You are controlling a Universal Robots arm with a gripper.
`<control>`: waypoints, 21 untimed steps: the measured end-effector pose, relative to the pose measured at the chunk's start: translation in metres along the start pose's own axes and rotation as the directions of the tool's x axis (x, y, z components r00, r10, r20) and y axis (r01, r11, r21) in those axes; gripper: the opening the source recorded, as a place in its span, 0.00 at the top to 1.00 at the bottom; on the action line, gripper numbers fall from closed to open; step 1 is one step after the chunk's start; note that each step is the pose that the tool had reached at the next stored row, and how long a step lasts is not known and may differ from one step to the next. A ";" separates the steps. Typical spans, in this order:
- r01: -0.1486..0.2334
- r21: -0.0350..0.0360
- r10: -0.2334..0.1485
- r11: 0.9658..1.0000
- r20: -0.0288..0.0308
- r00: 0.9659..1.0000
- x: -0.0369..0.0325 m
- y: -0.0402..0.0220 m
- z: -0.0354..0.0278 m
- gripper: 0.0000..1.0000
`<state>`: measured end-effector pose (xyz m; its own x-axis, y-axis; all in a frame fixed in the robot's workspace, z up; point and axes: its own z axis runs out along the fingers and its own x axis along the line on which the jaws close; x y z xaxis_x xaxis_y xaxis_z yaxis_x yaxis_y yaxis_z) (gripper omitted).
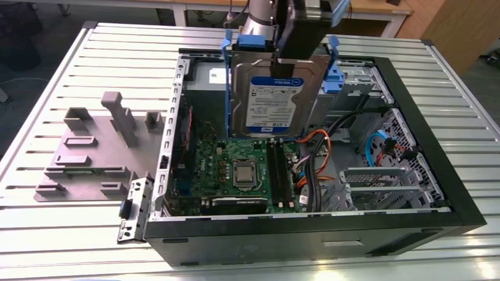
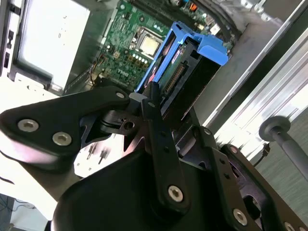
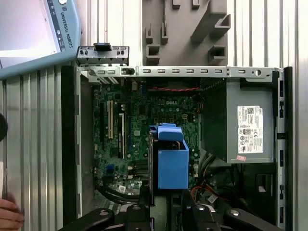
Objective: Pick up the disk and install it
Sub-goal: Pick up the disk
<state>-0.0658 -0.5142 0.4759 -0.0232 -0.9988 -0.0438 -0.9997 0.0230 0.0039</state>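
Observation:
The disk (image 1: 273, 96) hangs upright above the open computer case (image 1: 312, 225), its blue-and-white label facing the exterior camera and its blue carrier frame running along its edges. My gripper (image 1: 286, 58) is shut on its upper end. The disk's lower edge is over the motherboard (image 1: 242, 170), near the middle of the case. In the first wrist view the blue carrier end (image 3: 172, 163) of the disk faces up toward the camera at my gripper's fingertips. In the second wrist view the disk (image 2: 190, 62) sits just beyond my gripper (image 2: 153, 94).
A grey box with a white sticker (image 3: 250, 130) fills one corner of the case. A blue plastic bracket (image 1: 336, 76) and the drive cage stand behind the disk. Cables (image 1: 317, 164) lie beside the board. A grey fixture (image 1: 93, 152) lies on the slatted table. A hand (image 3: 7, 214) rests at the table edge.

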 end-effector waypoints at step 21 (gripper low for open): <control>0.000 0.000 0.000 1.000 0.000 1.000 0.0003 -0.0212 -0.0028 0.65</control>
<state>-0.0445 -0.5150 0.4785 -0.0229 -0.9988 -0.0436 -0.9997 0.0228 0.0041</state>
